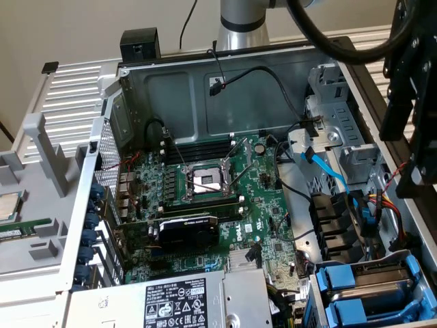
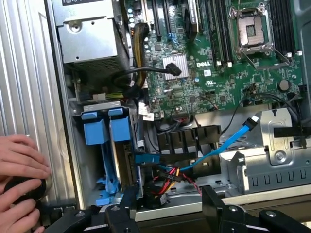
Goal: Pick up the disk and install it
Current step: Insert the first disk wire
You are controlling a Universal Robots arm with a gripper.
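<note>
Two drives in bright blue carriers [image 1: 349, 279] [image 1: 358, 313] sit side by side in the drive bay at the near right corner of the open computer case. In the wrist view they show as blue handles [image 2: 95, 132] [image 2: 120, 138]. I cannot tell which of them is the disk. My gripper [image 2: 170, 201] hovers above the case's edge beside that bay, its black fingers [image 2: 127, 204] wide apart with nothing between them. In the exterior view the gripper [image 1: 415, 160] hangs at the right edge, over the case's side wall.
The green motherboard [image 1: 205, 198] fills the case floor, with the grey power-supply box [image 1: 177, 304] at the near edge. A blue cable [image 2: 228, 141] and red-yellow wires [image 2: 170, 175] cross beside the bay. A person's hands [image 2: 19, 165] rest on something black outside the case.
</note>
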